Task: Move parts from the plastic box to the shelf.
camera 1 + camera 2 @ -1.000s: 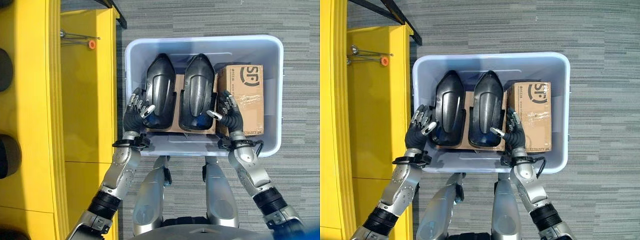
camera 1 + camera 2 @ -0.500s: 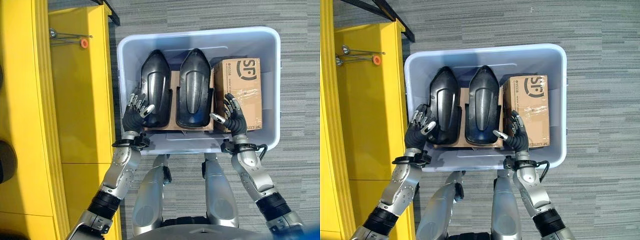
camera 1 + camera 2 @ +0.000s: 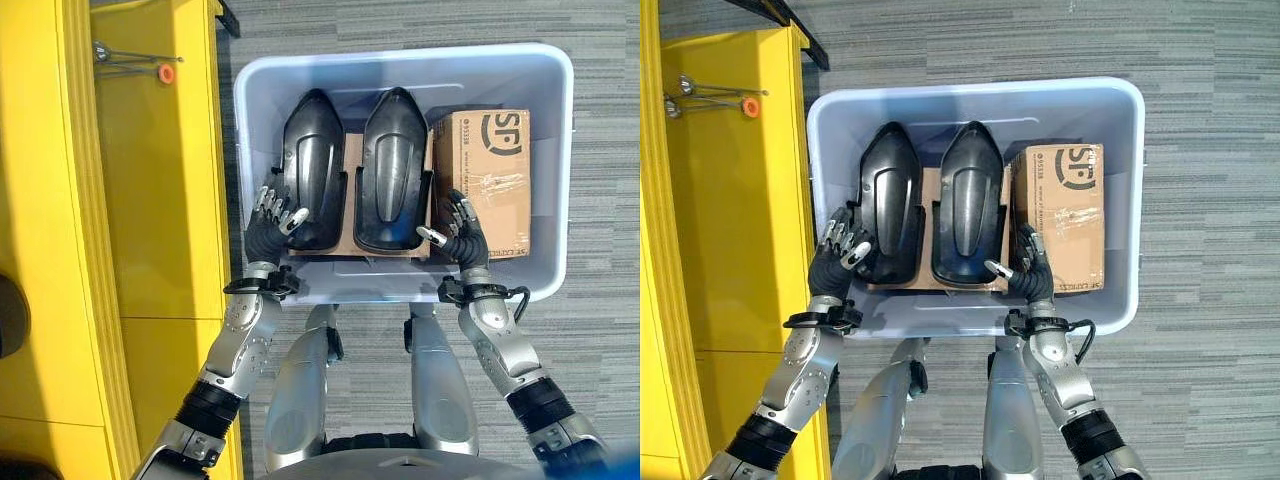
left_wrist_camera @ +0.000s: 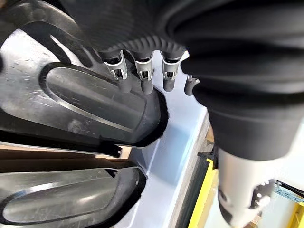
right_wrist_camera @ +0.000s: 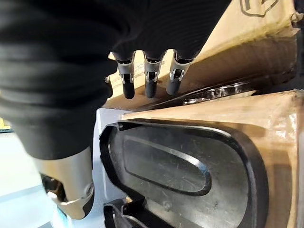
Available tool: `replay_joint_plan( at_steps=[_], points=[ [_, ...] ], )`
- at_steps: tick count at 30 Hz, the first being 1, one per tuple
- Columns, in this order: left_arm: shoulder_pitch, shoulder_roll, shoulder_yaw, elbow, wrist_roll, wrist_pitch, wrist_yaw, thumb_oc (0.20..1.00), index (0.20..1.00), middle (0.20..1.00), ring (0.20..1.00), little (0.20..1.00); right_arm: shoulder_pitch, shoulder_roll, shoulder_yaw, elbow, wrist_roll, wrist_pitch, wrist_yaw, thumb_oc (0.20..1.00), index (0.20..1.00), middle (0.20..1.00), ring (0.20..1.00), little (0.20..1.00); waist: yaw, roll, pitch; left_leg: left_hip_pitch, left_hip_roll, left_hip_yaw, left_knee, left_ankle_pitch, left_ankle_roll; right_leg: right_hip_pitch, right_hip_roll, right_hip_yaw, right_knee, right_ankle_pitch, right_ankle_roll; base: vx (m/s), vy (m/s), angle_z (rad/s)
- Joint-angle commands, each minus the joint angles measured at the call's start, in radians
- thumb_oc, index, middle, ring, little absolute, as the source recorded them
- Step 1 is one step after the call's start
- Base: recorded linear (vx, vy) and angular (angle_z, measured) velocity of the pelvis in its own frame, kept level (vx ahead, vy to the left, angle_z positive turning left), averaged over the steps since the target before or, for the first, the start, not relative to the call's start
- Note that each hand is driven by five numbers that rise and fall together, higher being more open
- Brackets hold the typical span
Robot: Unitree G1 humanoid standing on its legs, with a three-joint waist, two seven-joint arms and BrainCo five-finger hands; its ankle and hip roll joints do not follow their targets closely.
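A pale grey plastic box (image 3: 400, 56) stands on the carpet in front of me. Two black moulded parts, one on the left (image 3: 312, 165) and one on the right (image 3: 392, 165), lie side by side on a cardboard sheet (image 3: 352, 175) inside it. My left hand (image 3: 268, 218) is open by the left part's near outer edge, its fingers (image 4: 142, 80) just above that part (image 4: 80, 104). My right hand (image 3: 462, 238) is open over the gap between the right part (image 5: 180, 166) and a brown cardboard box (image 3: 492, 170). Neither hand holds anything. The yellow shelf (image 3: 150, 200) runs along the left.
Thin metal tools with an orange knob (image 3: 166, 73) lie on the shelf's far end. A dark round thing (image 3: 10, 315) sits at the shelf's left edge. Grey striped carpet (image 3: 600, 330) surrounds the plastic box; its near wall (image 3: 370, 285) is just past my wrists.
The camera has shifted. My right hand has drawn back a little from the right black part toward the box's near wall. The left hand stays beside the left part.
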Motion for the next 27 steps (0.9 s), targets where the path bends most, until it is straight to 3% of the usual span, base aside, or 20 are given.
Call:
replay_joint_plan(
  at_steps=[1, 9, 18, 27],
  points=[
    [-0.010, 0.012, 0.010, -0.062, 0.038, -0.051, 0.017, 1.000, 1.000, 1.000, 1.000, 1.000, -0.012, 0.021, -0.007, 0.006, -0.014, -0.046, -0.022, 1.000, 1.000, 1.000, 1.000, 1.000, -0.001, -0.019, -0.035, -0.004, 0.085, -0.024, 0.132, -0.043, -0.080, -0.057, -0.116, -0.010, 0.082, 0.081, 0.082, 0.00, 0.000, 0.00],
    [-0.020, 0.011, -0.001, -0.058, 0.029, -0.055, 0.022, 1.000, 1.000, 1.000, 1.000, 1.000, -0.056, 0.035, -0.026, 0.063, 0.009, -0.054, -0.062, 1.000, 1.000, 1.000, 1.000, 1.000, 0.003, -0.004, -0.027, -0.024, 0.081, -0.024, 0.136, -0.045, -0.079, -0.083, -0.112, -0.002, 0.093, 0.078, 0.081, 0.00, 0.000, 0.00],
    [-0.053, 0.009, -0.034, -0.075, 0.007, -0.062, 0.029, 1.000, 1.000, 1.000, 1.000, 1.000, -0.234, 0.055, -0.054, 0.177, -0.021, -0.051, -0.176, 1.000, 1.000, 1.000, 1.000, 1.000, 0.021, 0.043, -0.003, -0.100, 0.082, -0.018, 0.189, -0.068, -0.076, -0.170, -0.098, 0.013, 0.144, 0.062, 0.080, -0.01, -0.001, -0.04],
    [-0.072, 0.012, -0.048, -0.093, -0.002, -0.059, 0.044, 1.000, 1.000, 1.000, 1.000, 1.000, -0.397, 0.083, -0.051, 0.308, -0.042, -0.032, -0.246, 1.000, 1.000, 1.000, 1.000, 1.000, 0.041, 0.051, -0.001, -0.203, 0.088, -0.042, 0.258, -0.090, -0.070, -0.247, -0.082, 0.003, 0.186, 0.047, 0.074, -0.02, -0.021, 0.03]
  ],
)
